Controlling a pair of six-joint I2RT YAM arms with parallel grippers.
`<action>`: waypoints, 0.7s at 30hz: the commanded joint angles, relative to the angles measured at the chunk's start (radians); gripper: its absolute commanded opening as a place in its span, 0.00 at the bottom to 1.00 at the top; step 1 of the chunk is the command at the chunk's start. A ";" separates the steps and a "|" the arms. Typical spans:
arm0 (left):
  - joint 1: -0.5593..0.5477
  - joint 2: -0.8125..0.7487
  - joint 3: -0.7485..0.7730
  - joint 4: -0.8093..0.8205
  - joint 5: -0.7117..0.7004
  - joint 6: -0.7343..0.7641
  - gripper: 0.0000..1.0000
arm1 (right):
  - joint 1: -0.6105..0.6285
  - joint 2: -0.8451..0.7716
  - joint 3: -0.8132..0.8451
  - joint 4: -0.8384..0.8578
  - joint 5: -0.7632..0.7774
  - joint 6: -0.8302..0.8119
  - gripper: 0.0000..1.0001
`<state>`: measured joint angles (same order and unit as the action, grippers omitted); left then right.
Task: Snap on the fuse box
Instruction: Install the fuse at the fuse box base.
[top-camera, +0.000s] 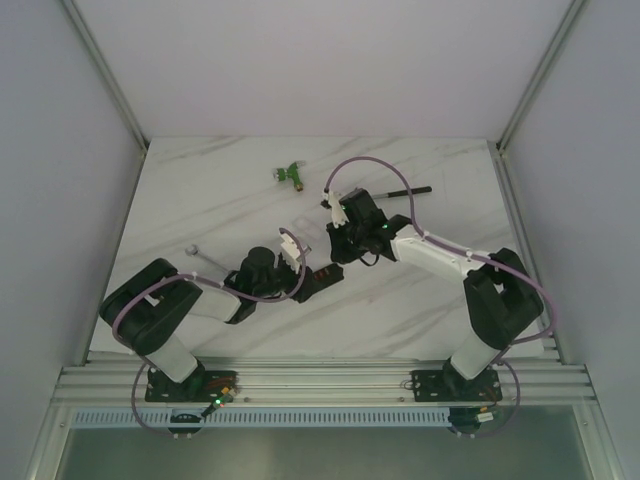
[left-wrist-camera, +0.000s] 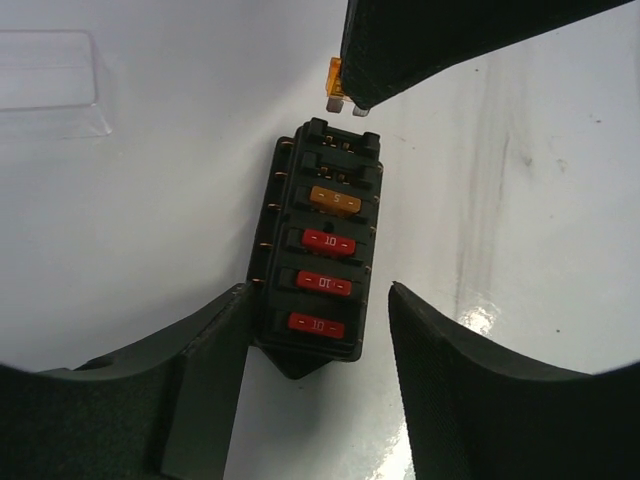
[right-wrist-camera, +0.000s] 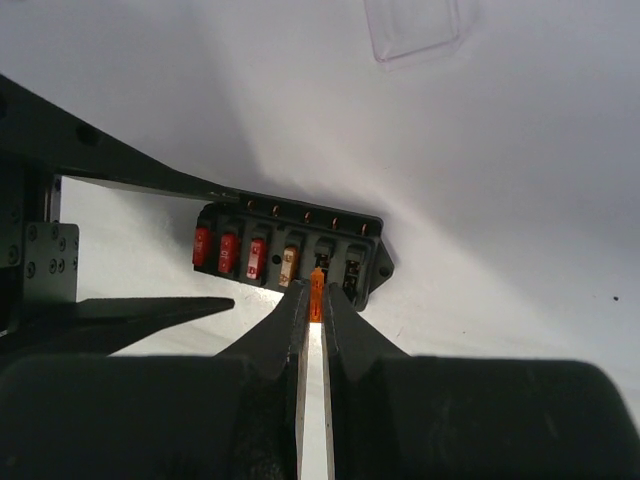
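Note:
The fuse box (left-wrist-camera: 318, 255) is a black block lying flat on the white table, also seen as the fuse box (right-wrist-camera: 290, 250) in the right wrist view. It carries three red fuses and one amber fuse, and its two far slots look empty. My left gripper (left-wrist-camera: 317, 292) straddles the box's near end. Its left finger (left-wrist-camera: 200, 370) touches the box's side, while a gap separates the right finger (left-wrist-camera: 450, 370) from it. My right gripper (right-wrist-camera: 316, 297) is shut on a small orange fuse (right-wrist-camera: 316, 283), held just above the empty slots. Both grippers meet over the fuse box (top-camera: 322, 278).
A clear plastic lid (left-wrist-camera: 50, 80) lies on the table beyond the box, also visible as the lid (right-wrist-camera: 412, 25). At the back lie a green part (top-camera: 291, 175) and a black-handled tool (top-camera: 400, 190). A small wrench (top-camera: 205, 257) lies by the left arm.

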<state>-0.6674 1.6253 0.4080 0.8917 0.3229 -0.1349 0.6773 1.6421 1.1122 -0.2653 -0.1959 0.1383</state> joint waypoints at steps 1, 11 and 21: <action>-0.006 -0.011 -0.008 -0.049 -0.057 0.047 0.65 | 0.011 0.027 0.049 -0.026 0.035 -0.002 0.00; -0.030 -0.002 0.009 -0.082 -0.086 0.080 0.60 | 0.019 0.046 0.070 -0.045 0.059 0.001 0.00; -0.046 0.014 0.019 -0.102 -0.109 0.093 0.60 | 0.053 0.085 0.122 -0.123 0.114 0.000 0.00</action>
<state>-0.7071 1.6165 0.4160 0.8536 0.2310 -0.0673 0.7078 1.7042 1.1873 -0.3408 -0.1268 0.1379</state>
